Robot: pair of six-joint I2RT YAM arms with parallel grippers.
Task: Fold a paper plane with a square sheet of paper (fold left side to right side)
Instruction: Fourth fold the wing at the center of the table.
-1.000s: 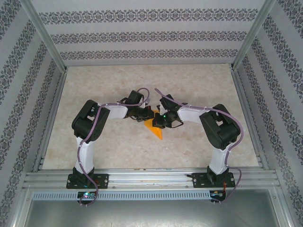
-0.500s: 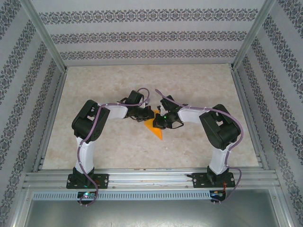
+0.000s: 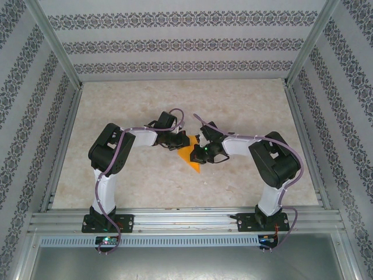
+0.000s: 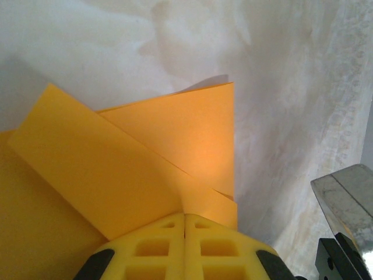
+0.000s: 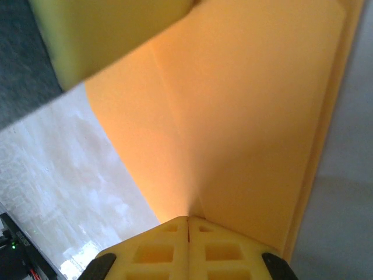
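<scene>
The orange sheet of paper (image 3: 190, 157) lies mid-table, folded into a pointed wedge with its tip toward the near edge. My left gripper (image 3: 179, 142) is at the wedge's upper left corner. In the left wrist view its yellow fingers (image 4: 163, 248) are pressed together on the paper's (image 4: 145, 157) layered folds. My right gripper (image 3: 200, 151) meets the wedge from the right. Its fingers (image 5: 169, 251) are shut and press on the flat folded paper (image 5: 233, 116), sliding along it.
The marble-patterned table (image 3: 128, 105) is walled by aluminium rails (image 3: 64, 140) and patterned panels. The left gripper's yellow finger (image 5: 105, 35) crosses the top left of the right wrist view. A grey metal part (image 4: 344, 201) stands at the right edge of the left wrist view.
The right arm's wrist has shifted slightly right and toward the near edge, its forearm swinging. The left arm and the paper's tip look unchanged.
</scene>
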